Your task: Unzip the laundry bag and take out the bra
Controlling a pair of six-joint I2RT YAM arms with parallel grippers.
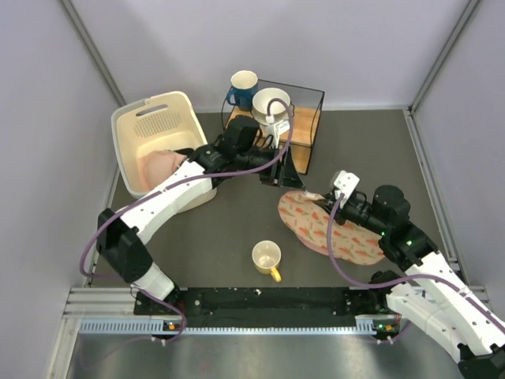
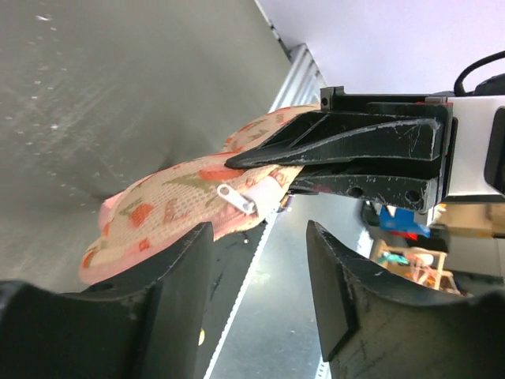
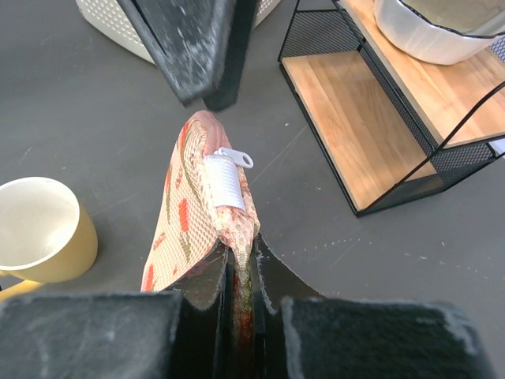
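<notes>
The laundry bag [image 1: 335,230] lies at centre right, beige-pink with red-orange prints, and looks closed. My right gripper [image 1: 322,198] is shut on its far edge seam, seen clamped between the jaws in the right wrist view [image 3: 243,264]. The white zip pull [image 3: 235,156] sits at the raised end just beyond; it also shows in the left wrist view [image 2: 235,197]. My left gripper [image 1: 278,170] is open and empty, hovering just past that end of the bag [image 2: 158,213] with jaws apart [image 2: 259,229]. A pale peach-pink lump, apparently the bra [image 1: 162,164], lies in the white basket.
The white basket [image 1: 126,150] stands at the back left. A black wire shelf [image 1: 304,134] with a wooden floor stands close behind the grippers, with a white bowl [image 1: 271,104] on top and a blue mug [image 1: 241,88] beside. A yellow mug [image 1: 267,257] stands near the bag's front.
</notes>
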